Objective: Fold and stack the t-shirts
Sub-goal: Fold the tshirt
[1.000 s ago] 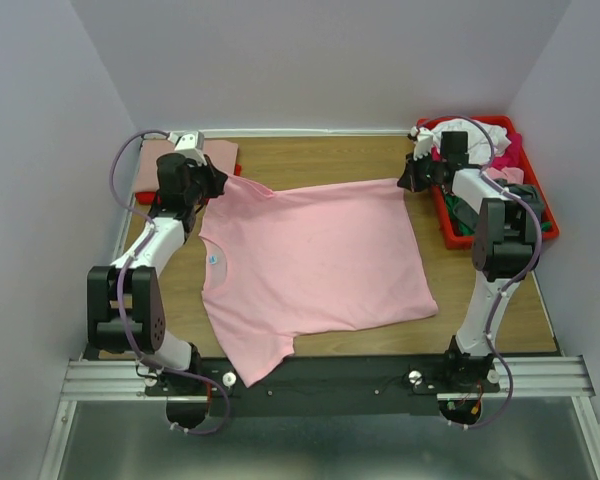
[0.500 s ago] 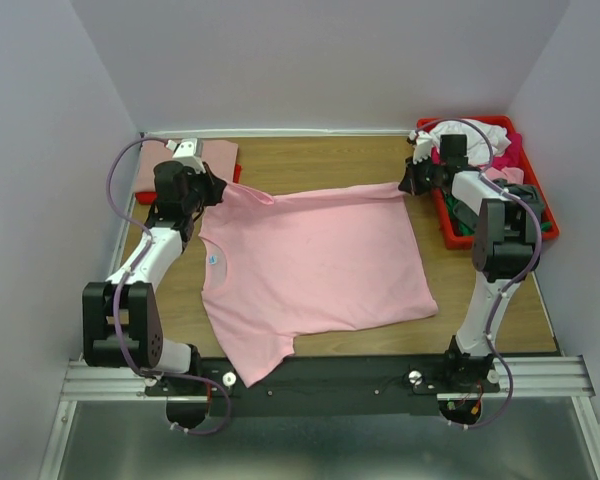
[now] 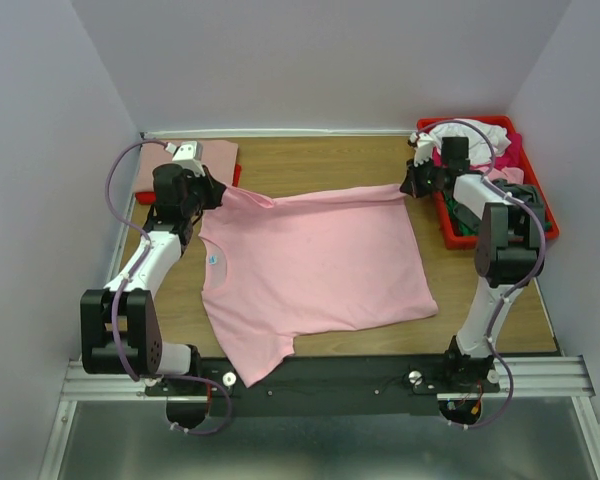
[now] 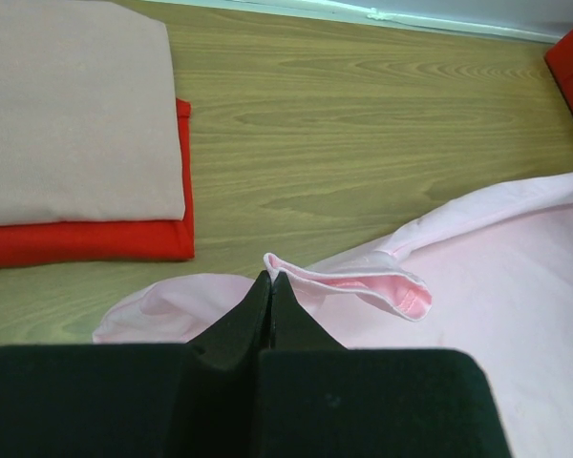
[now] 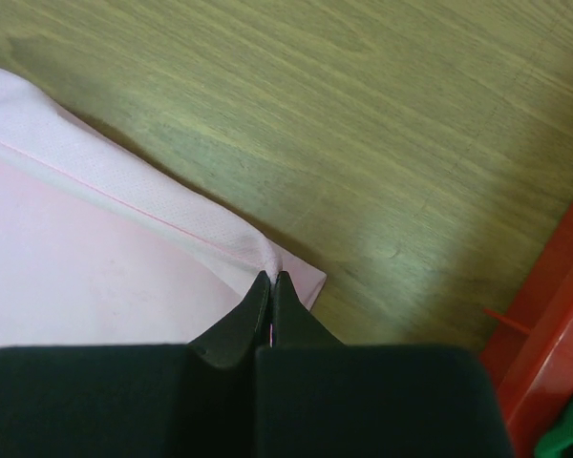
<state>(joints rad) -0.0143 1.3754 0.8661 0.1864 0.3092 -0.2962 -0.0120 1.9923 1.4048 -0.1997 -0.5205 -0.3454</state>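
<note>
Left gripper [image 4: 270, 282] is clamping the light pink t-shirt [image 3: 320, 262] at its far sleeve, and right gripper [image 5: 270, 280] is pinching its far hem corner. The shirt is lying across the table [image 3: 310, 160], its blue neck label [image 3: 213, 260] too small to read. The far edge is a little closer to the near side than a second ago.

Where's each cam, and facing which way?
Top external: above, behind the bases, looking down on the table; both arms show.
Left wrist: on left arm, faces far edge past salmon t-shirt on red t-shirt; left tool shut on pink t-shirt.
Right wrist: on right arm, looks down at the table; right tool shut on the shirt's corner near the red tray.
Shared: all show the pink t-shirt.
</note>
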